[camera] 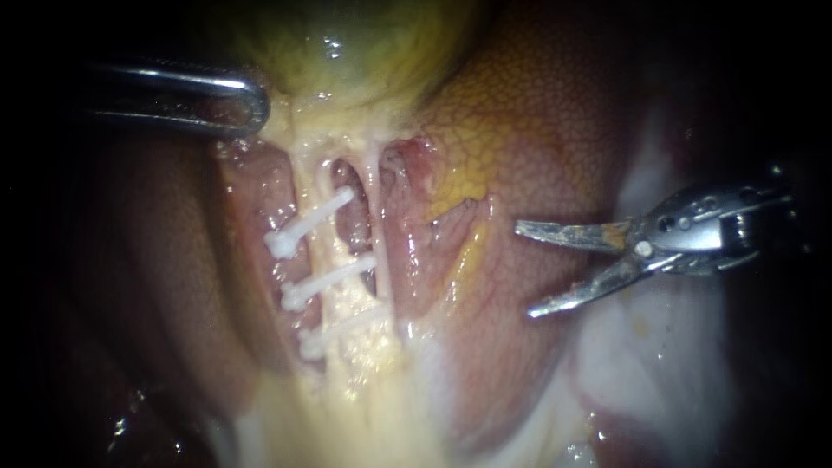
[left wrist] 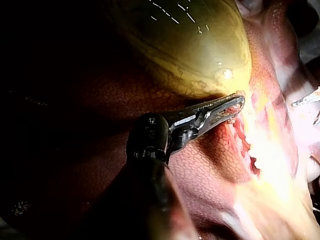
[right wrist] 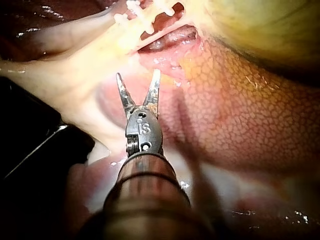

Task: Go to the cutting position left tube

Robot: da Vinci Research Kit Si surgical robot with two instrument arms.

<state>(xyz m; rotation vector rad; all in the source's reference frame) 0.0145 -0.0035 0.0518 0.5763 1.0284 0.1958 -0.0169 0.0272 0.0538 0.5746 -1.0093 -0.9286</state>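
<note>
Two pale tubes run down from the gallbladder (camera: 347,43) in the endoscope view. Three white clips (camera: 305,227) cross the left tube (camera: 322,253); the right tube (camera: 374,204) is bare. My right instrument (camera: 526,269) stands well to the right of both tubes over the liver (camera: 537,130), its two blades open and touching nothing. In the right wrist view the blades (right wrist: 139,85) point toward the clips (right wrist: 145,17), a short way off. My left instrument (camera: 249,108) is shut on the gallbladder's lower edge (left wrist: 235,100) beside the tubes' upper ends.
Pale fatty tissue (camera: 364,407) spreads below the clips. A raw reddish pocket (camera: 425,199) lies between the right tube and the blades. White membrane (camera: 641,347) covers the lower right. A dark object (right wrist: 35,140) sits beside my right instrument's shaft.
</note>
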